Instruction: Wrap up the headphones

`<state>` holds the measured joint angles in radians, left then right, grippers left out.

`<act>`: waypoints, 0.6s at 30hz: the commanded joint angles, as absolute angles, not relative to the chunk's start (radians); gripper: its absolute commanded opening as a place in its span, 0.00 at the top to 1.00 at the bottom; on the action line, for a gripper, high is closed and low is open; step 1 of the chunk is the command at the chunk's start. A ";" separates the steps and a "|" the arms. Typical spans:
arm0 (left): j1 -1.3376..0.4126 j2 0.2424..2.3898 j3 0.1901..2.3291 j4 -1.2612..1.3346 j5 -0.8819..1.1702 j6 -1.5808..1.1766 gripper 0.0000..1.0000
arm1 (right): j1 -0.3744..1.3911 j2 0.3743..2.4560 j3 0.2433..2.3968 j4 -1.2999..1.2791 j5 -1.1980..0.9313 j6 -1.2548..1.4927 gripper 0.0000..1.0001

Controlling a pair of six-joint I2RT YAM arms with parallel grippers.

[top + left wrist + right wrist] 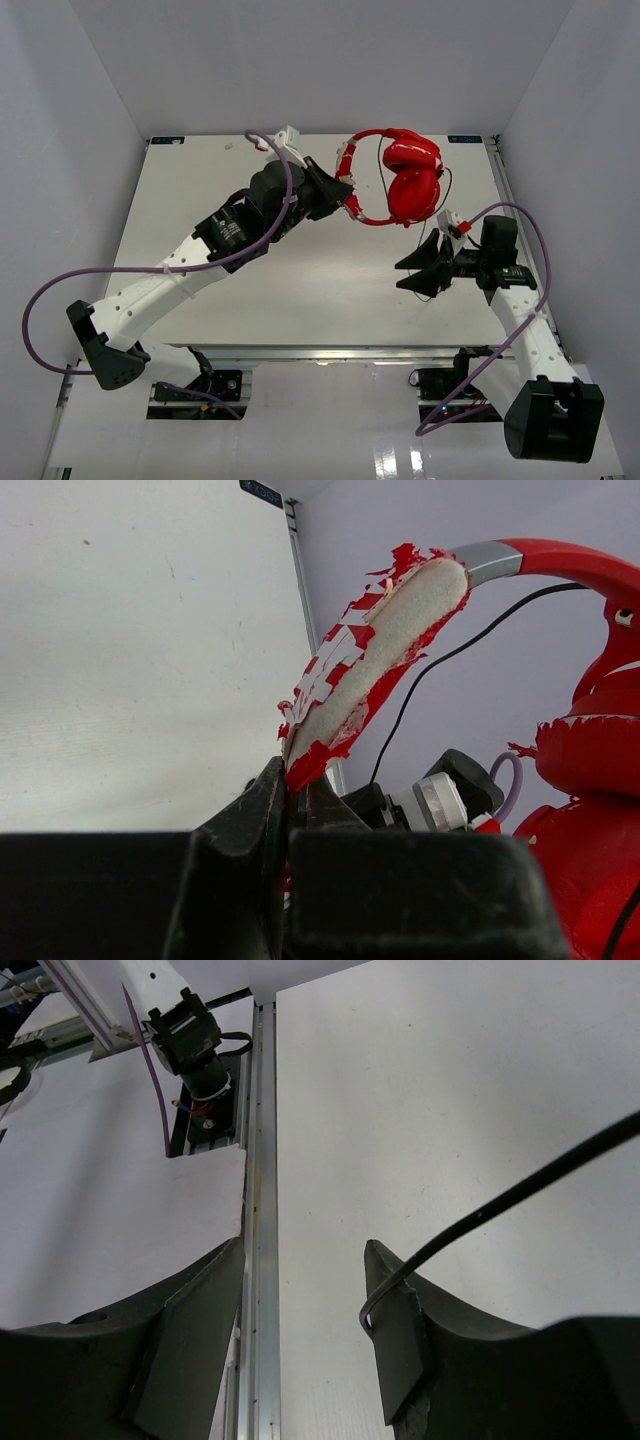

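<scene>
Right gripper (303,1260), jaws apart near the headphones (412,185), cable (520,1190) against one finger: centre it before you close; left gripper (293,785) clamps the headband (375,650).

A white table (300,290) is lying between pale walls (60,100), an aluminium rail (262,1160) is running along its near edge, and what may be a small label (165,141) is sitting at a far corner.

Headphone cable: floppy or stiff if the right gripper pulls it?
Likely floppy: the cable is thin and curves loosely off the headphones. May slip: it rests against one finger of the open right gripper. Pulling probably won't shift the headphones, since the left gripper clamps the headband.
</scene>
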<state>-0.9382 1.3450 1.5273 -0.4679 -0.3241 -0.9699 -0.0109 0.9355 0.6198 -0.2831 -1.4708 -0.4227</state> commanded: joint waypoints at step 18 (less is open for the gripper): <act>-0.931 1.402 1.733 -0.397 -0.390 -0.989 1.00 | 0.093 0.860 0.560 -0.330 -1.479 -0.500 0.67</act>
<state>-0.9379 1.4094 1.6676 -0.4644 -0.3785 -0.9688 0.0690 0.8678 0.5602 -0.3236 -1.4723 -0.4827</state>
